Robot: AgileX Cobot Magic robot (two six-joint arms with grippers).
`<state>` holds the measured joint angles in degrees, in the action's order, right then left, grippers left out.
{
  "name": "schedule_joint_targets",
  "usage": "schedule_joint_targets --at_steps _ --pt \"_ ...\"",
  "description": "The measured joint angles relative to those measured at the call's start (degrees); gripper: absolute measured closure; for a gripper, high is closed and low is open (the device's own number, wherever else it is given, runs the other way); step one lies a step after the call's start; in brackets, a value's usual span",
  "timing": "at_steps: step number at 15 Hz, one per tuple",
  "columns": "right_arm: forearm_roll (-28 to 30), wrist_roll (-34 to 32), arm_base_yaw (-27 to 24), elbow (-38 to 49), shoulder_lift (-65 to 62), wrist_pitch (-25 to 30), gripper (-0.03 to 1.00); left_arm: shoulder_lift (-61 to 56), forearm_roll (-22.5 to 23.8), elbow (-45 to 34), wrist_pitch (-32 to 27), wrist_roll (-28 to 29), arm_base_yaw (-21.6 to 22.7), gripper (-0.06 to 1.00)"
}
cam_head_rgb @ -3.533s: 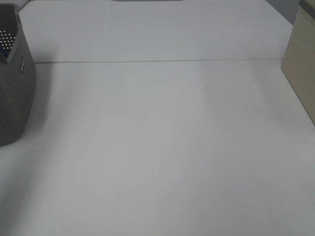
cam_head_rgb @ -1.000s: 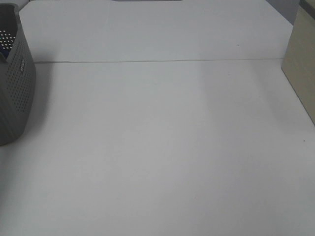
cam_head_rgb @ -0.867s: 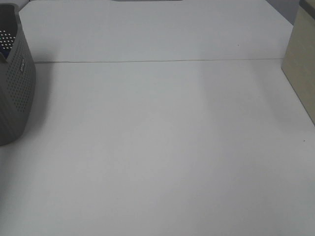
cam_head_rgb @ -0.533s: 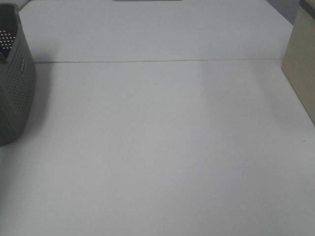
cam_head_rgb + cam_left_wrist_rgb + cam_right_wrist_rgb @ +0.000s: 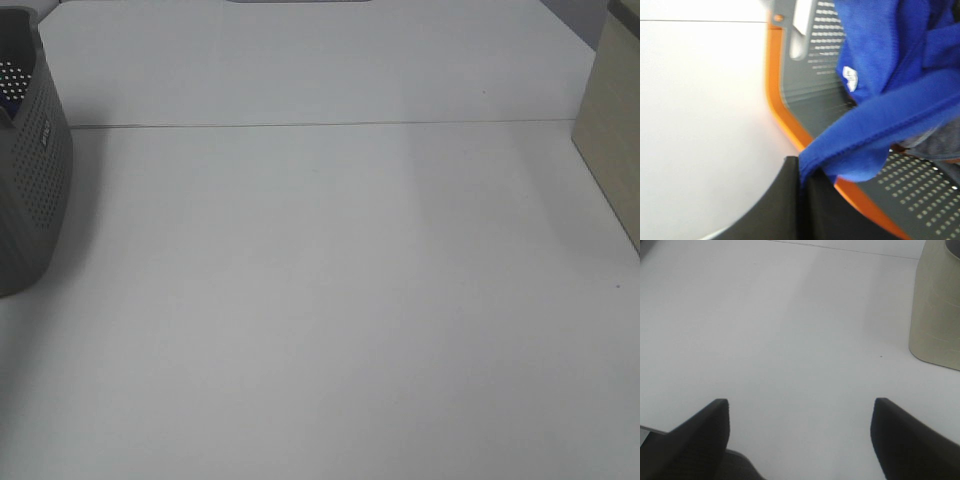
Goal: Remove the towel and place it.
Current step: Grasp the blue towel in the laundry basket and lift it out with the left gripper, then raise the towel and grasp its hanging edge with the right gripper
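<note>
White table mostly bare. Blue towel in grey basket far left, edge pinched tight in left gripper. Right gripper spread wide, empty, far off.

Count of items: there was 1 blue towel, which carried 1 white tag. There was 1 grey perforated basket with 1 orange rim, 1 beige container and 1 desk. The pincers numbered 2: 1 left pincer and 1 right pincer, the latter presenting 2 dark fingers.
</note>
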<state>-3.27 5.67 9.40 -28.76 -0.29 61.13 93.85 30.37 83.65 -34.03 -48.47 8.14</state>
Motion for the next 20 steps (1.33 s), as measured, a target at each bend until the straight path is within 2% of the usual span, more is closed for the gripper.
schedule_joint_targets --at_steps 6,7,8,10,13,18,20 --pt "0.0 0.0 0.0 0.0 0.0 0.0 0.21 -12.9 -2.9 0.0 1.2 0.2 -1.1 0.94" --pt "0.0 0.0 0.0 0.0 0.0 0.0 0.21 -15.0 -2.9 0.0 2.4 0.2 -2.3 0.94" --pt "0.0 0.0 0.0 0.0 0.0 0.0 0.21 -17.8 -2.9 0.0 6.6 0.1 -5.6 0.94" --pt "0.0 0.0 0.0 0.0 0.0 0.0 0.21 -19.1 -3.0 0.0 9.7 0.1 -8.3 0.94" --pt "0.0 0.0 0.0 0.0 0.0 0.0 0.21 -20.2 -2.1 0.0 13.3 0.1 -14.3 0.94" --pt "-0.7 0.1 0.0 -0.3 0.9 -0.5 0.21 -20.5 -0.8 0.6 16.9 1.0 -20.8 0.94" --pt "-5.4 2.8 0.0 -1.1 5.4 -6.6 0.21 -20.5 -0.8 0.7 17.8 1.1 -23.9 0.94"
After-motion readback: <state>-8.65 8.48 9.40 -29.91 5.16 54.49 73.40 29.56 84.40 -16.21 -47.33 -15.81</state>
